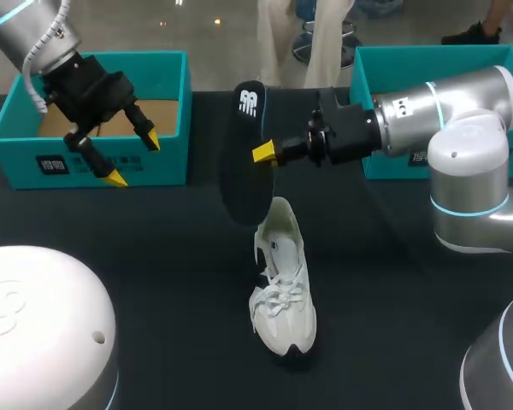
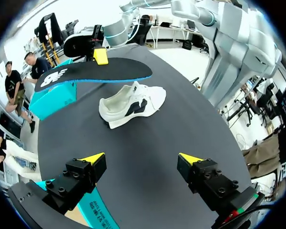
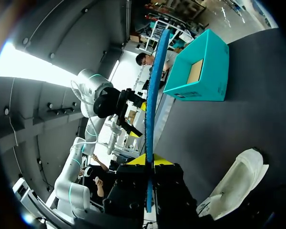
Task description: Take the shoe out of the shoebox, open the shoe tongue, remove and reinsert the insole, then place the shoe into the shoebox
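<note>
White shoe [image 1: 282, 286] lay at the middle of the tabletop, toward its front edge. Above it the right gripper [image 1: 265, 153] pinched the dark insole [image 1: 250, 137], held aloft. Spread and empty, the left gripper [image 1: 133, 159] hung before the teal shoebox [image 1: 17, 137] at the far left corner.

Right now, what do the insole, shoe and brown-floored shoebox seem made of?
Insole: probably foam, matte black face, thin blue edge.
Shoe: seemingly white fabric or mesh, laced, matte.
Shoebox: likely cardboard, matte teal walls, plain brown floor.
</note>
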Motion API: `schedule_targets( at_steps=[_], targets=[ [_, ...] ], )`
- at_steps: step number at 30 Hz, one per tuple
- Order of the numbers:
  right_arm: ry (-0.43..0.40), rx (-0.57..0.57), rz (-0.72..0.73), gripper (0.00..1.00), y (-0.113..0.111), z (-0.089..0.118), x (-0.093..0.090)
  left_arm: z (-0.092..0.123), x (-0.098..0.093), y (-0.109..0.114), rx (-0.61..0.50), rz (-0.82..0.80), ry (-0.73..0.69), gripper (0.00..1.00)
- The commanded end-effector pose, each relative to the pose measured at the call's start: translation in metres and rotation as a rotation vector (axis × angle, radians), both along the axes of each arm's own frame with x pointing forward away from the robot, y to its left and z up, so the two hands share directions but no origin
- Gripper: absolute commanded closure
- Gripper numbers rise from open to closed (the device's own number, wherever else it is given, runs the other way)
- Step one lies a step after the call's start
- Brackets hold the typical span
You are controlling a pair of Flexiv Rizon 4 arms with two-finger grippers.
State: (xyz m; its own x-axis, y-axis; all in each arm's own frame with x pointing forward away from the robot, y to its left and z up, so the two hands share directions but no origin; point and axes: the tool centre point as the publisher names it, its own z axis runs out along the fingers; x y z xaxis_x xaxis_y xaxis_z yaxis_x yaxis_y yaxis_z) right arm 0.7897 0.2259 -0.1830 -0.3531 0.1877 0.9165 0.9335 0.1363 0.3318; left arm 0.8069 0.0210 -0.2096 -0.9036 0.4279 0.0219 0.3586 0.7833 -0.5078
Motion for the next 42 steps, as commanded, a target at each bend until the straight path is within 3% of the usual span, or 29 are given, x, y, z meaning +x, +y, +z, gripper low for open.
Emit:
schedule_targets(
  at_steps=[1, 15, 21, 30, 42],
  targets=[
    [0.001, -0.005, 0.0, 1.0, 0.001, 0.0, 0.0, -0.001, 0.011, -0.006, 0.059, 0.027, 0.056, 0.0],
    [0.001, -0.005, 0.0, 1.0, 0.001, 0.0, 0.0, -0.008, 0.015, -0.006, 0.111, 0.077, 0.08, 0.0],
    [-0.016, -0.073, -0.012, 1.0, -0.014, -0.001, 0.016, -0.008, 0.015, -0.006, 0.111, 0.077, 0.08, 0.0],
    [-0.055, -0.176, -0.052, 1.0, -0.048, -0.018, 0.044, -0.008, 0.015, -0.006, 0.111, 0.077, 0.08, 0.0],
    [-0.144, -0.189, -0.104, 1.0, -0.059, -0.05, 0.06, -0.008, 0.015, -0.006, 0.111, 0.077, 0.08, 0.0]
  ],
)
